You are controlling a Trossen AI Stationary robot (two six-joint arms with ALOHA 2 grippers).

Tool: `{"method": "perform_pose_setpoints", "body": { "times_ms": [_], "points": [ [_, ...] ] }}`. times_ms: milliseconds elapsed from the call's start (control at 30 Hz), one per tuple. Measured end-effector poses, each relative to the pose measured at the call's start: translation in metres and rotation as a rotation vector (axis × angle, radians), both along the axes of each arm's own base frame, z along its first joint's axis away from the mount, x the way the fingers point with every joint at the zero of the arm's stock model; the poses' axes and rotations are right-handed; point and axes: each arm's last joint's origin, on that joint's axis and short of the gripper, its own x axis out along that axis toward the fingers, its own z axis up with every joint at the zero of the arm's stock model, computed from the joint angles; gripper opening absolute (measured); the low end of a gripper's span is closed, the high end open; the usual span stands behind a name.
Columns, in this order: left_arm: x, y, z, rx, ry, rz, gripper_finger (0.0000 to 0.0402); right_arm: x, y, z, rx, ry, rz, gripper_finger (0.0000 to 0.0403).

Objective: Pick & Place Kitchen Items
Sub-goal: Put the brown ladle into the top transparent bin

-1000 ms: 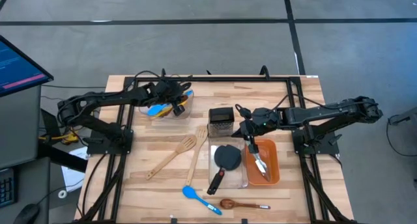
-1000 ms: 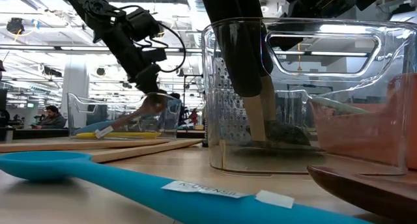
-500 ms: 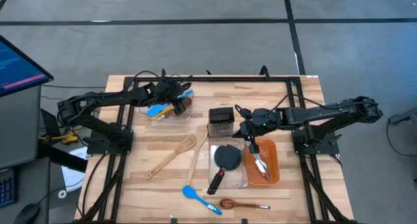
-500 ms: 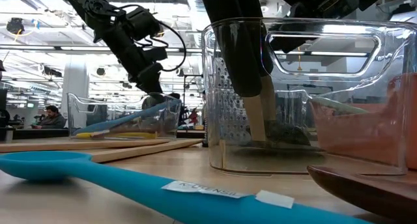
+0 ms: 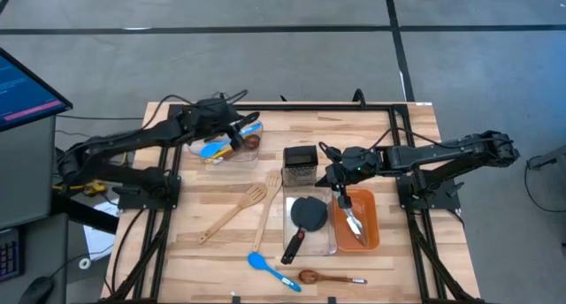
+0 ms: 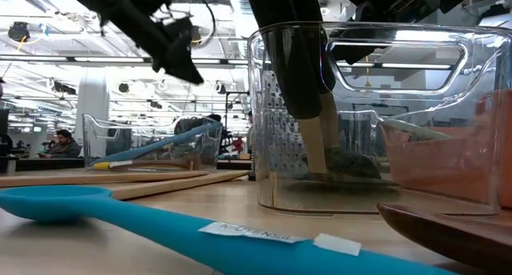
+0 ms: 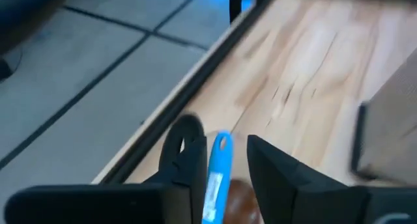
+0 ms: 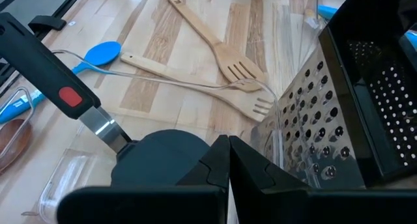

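My left gripper point(image 5: 237, 130) point(image 6: 186, 67) hangs open above the clear bin point(image 5: 232, 157) at the table's far left. A blue spoon point(image 6: 172, 139) lies in that bin with its handle end propped on the rim. In the left wrist view the spoon's handle point(image 7: 215, 178) shows below the gap between my fingers. A yellow spoon point(image 5: 221, 151) and a brown one point(image 5: 250, 141) lie in the same bin. My right gripper point(image 5: 334, 173) point(image 8: 228, 155) is shut and empty beside the steel box grater point(image 5: 301, 163), above a black turner point(image 5: 308, 214) lying in a second clear bin.
An orange bin point(image 5: 371, 226) at the right holds metal tongs point(image 5: 354, 223). Two wooden utensils point(image 5: 234, 211) point(image 5: 268, 207) lie on the table's middle. A blue spoon point(image 5: 270, 267) and a brown wooden spoon point(image 5: 327, 276) lie near the front edge.
My left gripper has opened and let go of the brown spoon, then risen clear of the far-left bin, tipping nearer to level. The spoon has settled in the bin.
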Motion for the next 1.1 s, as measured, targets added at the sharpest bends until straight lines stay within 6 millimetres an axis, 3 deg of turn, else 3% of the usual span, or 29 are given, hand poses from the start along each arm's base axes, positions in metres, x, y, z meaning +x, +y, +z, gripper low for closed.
{"method": "perform_pose_setpoints", "body": {
  "times_ms": [267, 467, 700, 867, 1100],
  "points": [
    [-0.021, -0.031, 0.038, -0.07, -0.269, -0.015, 0.0057, 0.0, 0.0, 0.001, 0.001, -0.008, -0.001, 0.0],
    [-0.018, -0.064, 0.046, -0.171, -0.348, -0.183, 0.0021, 0.0, 0.0, 0.001, 0.001, -0.008, -0.001, 0.0],
    [0.006, -0.112, 0.031, -0.231, -0.26, -0.344, 0.0003, 0.001, 0.0, 0.001, 0.0, -0.01, 0.0, 0.0],
    [0.023, -0.146, 0.007, -0.181, -0.139, -0.346, 0.0002, 0.001, 0.0, 0.001, 0.001, -0.013, 0.0, 0.0],
    [0.032, -0.168, -0.011, -0.359, -0.136, -0.278, 0.0002, 0.001, 0.0, 0.001, 0.001, -0.013, 0.0, 0.0]
  ]
}}
